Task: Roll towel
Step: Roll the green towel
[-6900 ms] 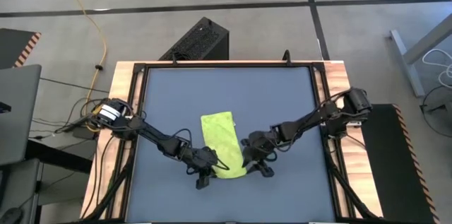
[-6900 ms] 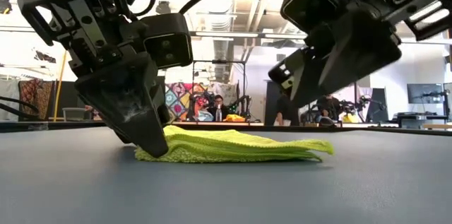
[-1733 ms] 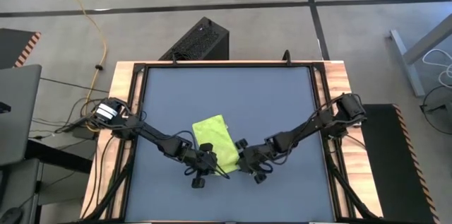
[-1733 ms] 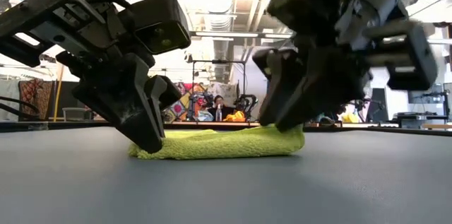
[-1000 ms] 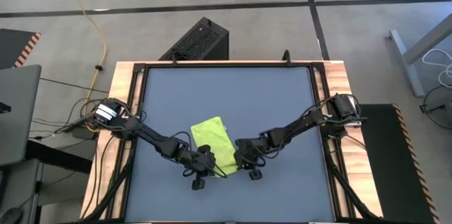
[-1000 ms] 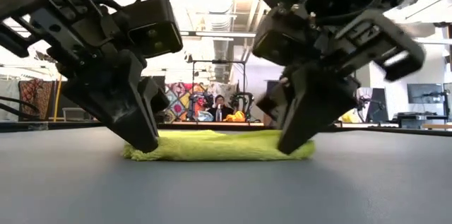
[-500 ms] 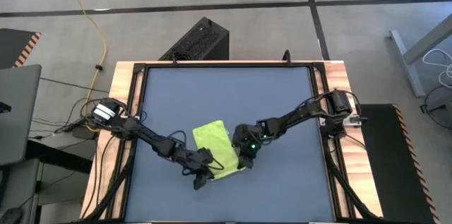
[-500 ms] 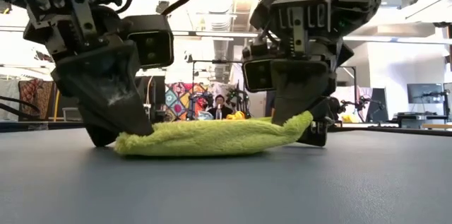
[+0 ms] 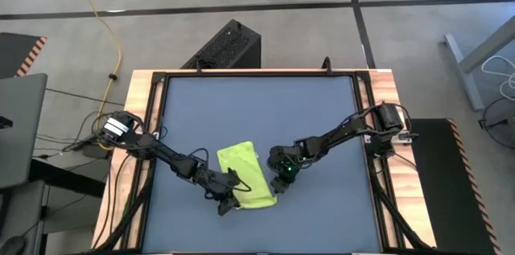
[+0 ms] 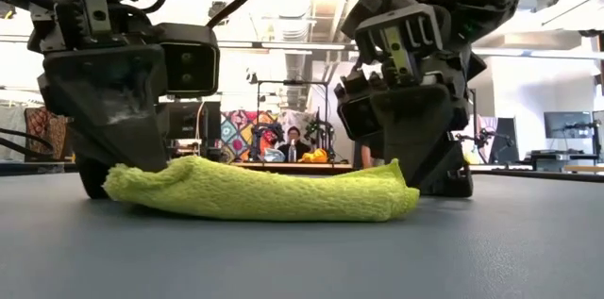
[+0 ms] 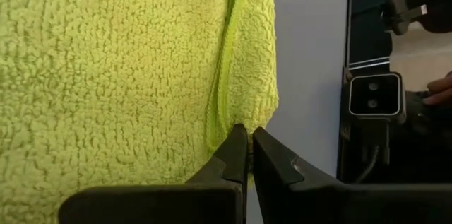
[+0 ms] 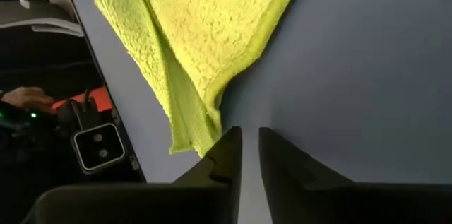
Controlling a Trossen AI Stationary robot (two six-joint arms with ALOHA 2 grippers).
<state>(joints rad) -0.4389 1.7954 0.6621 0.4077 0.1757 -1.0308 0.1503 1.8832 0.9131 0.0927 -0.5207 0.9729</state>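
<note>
Lime-green towel [image 9: 246,174] is seen folded near the table's [image 9: 322,118] front-centre, pinched at one edge by the closed left gripper [image 9: 228,200]; the right gripper [image 9: 278,178], slightly parted, holds nothing beside it.

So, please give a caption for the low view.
Both grippers, left and right, stand low behind a partly rolled lime-green towel on the table.

Bright, even overhead light; low view's background glares, foreground tabletop [image 10: 302,261] blurred.

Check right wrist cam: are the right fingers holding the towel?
No. The right fingers stand apart with bare table between them, beside the towel.
</note>
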